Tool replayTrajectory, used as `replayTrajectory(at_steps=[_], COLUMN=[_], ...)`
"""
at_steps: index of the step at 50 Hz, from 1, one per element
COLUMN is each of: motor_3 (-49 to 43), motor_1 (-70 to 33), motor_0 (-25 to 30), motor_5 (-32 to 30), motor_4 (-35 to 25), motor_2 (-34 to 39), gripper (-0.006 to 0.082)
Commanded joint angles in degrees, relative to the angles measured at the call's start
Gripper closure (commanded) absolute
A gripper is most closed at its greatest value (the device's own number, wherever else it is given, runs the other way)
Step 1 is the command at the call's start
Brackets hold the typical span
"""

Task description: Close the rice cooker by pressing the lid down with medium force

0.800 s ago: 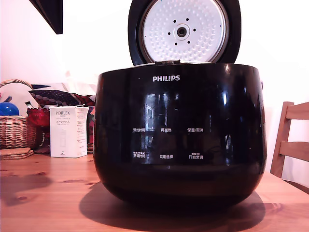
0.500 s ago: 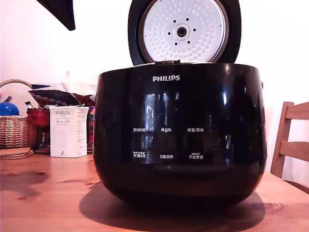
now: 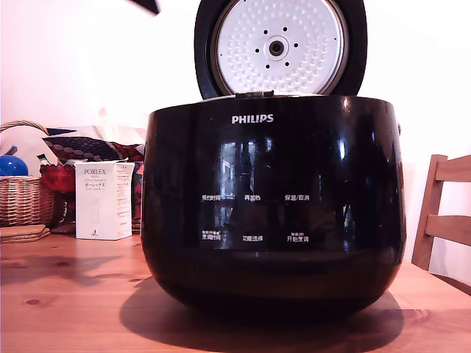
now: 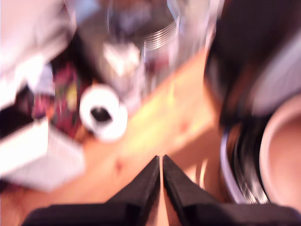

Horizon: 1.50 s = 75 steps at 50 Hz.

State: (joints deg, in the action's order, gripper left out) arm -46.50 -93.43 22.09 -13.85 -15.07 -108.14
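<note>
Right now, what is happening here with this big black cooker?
A robot arm is working toward closing the rice cooker on the wooden table. The lid stands fully open and upright, its dimpled metal inner plate facing the exterior view. The gripper is shut with nothing between its fingers. In the blurred wrist view it hangs above the table beside the open cooker and touches nothing. Pressing the lid down is not yet done.

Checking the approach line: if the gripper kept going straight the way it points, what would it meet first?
Probably the bare wooden table, which lies ahead of the shut gripper; the rice cooker sits off to one side. Blur leaves depth uncertain.
</note>
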Motion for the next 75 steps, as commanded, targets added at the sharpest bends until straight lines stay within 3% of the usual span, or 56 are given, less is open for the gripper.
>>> replayTrajectory(at_steps=[1,15,41,56,66,75], motor_3=[2.14,10.75,21.31,20.24,13.0,7.93], motor_1=[0.04,0.0,-3.65,-9.27,-14.8,-16.24], motor_0=[0.2,0.28,3.23,3.21,3.28,4.63], motor_5=[1.22,4.92,7.78,8.5,8.15,7.82], motor_4=[-1.53,-7.3,-10.43,-11.69,-11.69,-13.25], motor_2=[-0.76,-0.76,-0.98,-6.43,-13.94,-16.09], gripper=[0.0789,0.0789,0.0789,0.0789,0.0789,0.0789])
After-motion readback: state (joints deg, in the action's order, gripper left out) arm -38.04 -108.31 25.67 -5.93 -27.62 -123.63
